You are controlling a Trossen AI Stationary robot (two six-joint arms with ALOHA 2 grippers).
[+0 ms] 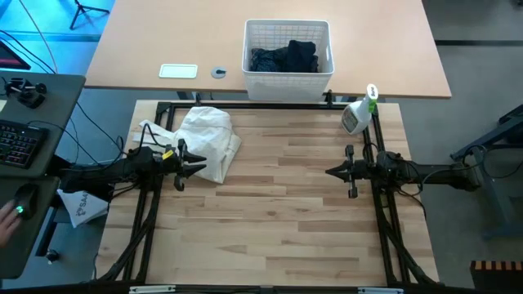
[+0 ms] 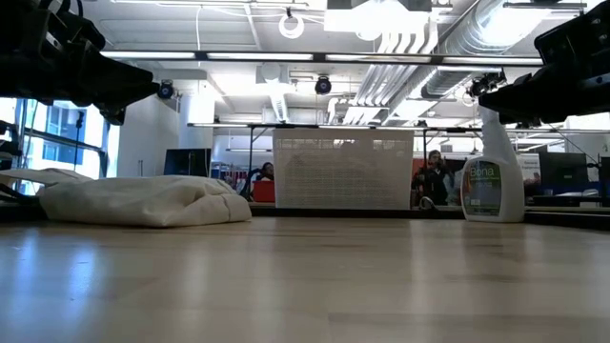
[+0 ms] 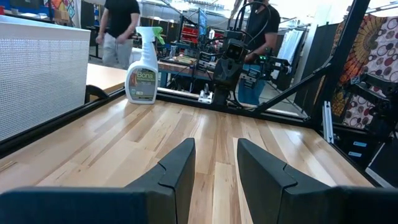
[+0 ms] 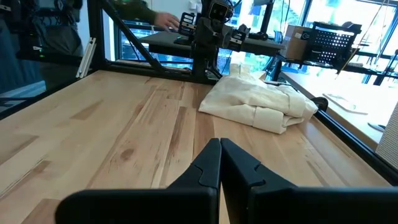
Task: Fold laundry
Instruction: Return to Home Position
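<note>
**Listing the bench: laundry in the basket, both pincers free**

- Laundry [image 1: 286, 59]: dark garments heaped inside the white lattice basket [image 1: 288, 84], far centre, beyond the bench [image 1: 278, 220]. Single pieces cannot be told apart in the heap. Judged soft, light and limp. They would sag and bunch when lifted and are not fragile. Best taken by a raised fold or a hem at the top of the heap, pinching one layer only.
- White cloth bundle [image 1: 208, 140]: crumpled on the bench, far left, just beside the left pincer. Likewise soft, and best gripped at an edge or corner.
- Left pincer [image 1: 198, 162]: left side, hovering above the boards, fingers apart with a modest gap, holding nothing.
- Right pincer [image 1: 330, 171]: right side, well apart from the bundle, fingers closed together, holding nothing.
- Spray bottle [image 3: 142, 65]: upright, far right corner. The label reads "Bona"; the smaller print is illegible.
- No other writing can be read.
</note>
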